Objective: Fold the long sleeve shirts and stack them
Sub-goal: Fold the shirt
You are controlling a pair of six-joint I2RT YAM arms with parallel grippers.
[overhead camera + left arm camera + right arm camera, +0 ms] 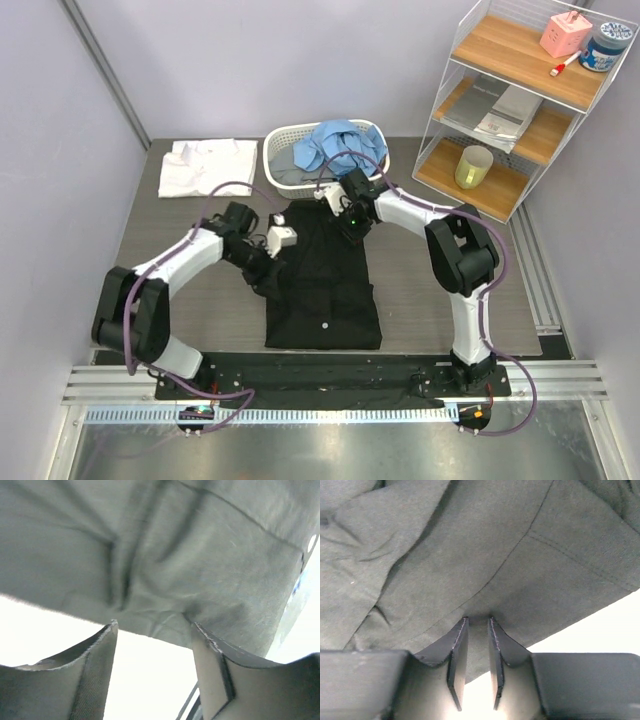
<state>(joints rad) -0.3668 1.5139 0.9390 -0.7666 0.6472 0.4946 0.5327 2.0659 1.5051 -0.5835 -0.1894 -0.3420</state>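
Black shirt (325, 290): lies on the table (430, 300) at centre, between the arms. Long axis runs near-to-far, far end toward the basket (285, 140). Plain, creased, one small white button showing.
Relation: the shirt sits at both grippers, left edge by the left one, far right corner by the right one. Neither is clearly nearer.
White shirt (205, 165): folded, far left.
Light blue shirt (335, 145): heaped in the basket.
Right gripper (350, 215): jaws nearly closed, black cloth loose beneath the tips.
Left gripper (272, 243): jaws spread, cloth at the tips, unclamped.
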